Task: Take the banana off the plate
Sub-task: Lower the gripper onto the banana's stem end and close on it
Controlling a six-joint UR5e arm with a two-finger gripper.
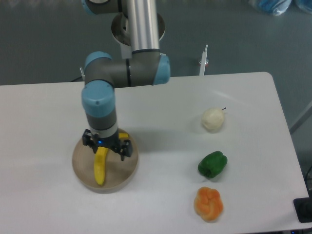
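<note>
Camera view, fixed, high over a white table (161, 112): 1 arm reaching down from the top, wrist vertical, gripper (107, 148) over the upper half of the banana (100, 168). Fingers spread to either side of the fruit, jaws apart, nothing clamped; contact with the peel impossible to judge from this angle. Banana lying on the plate (124, 168), lower end pointing toward the near rim, upper end peeking out yellow just right of the wrist, middle part hidden under the gripper body. Plate resting at the left of the table, round, beige-tan.

Well apart on the right, 3 other items in a rough column: a pale, whitish fruit with a short stem (213, 119) farthest back, a green pepper (212, 164) below it, a lumpy orange fruit (208, 203) nearest the front edge. None of them between gripper and plate. Arm's grey and blue elbow joints above the plate, base column at the top behind the table, a thin white rod upright at the far table edge.
</note>
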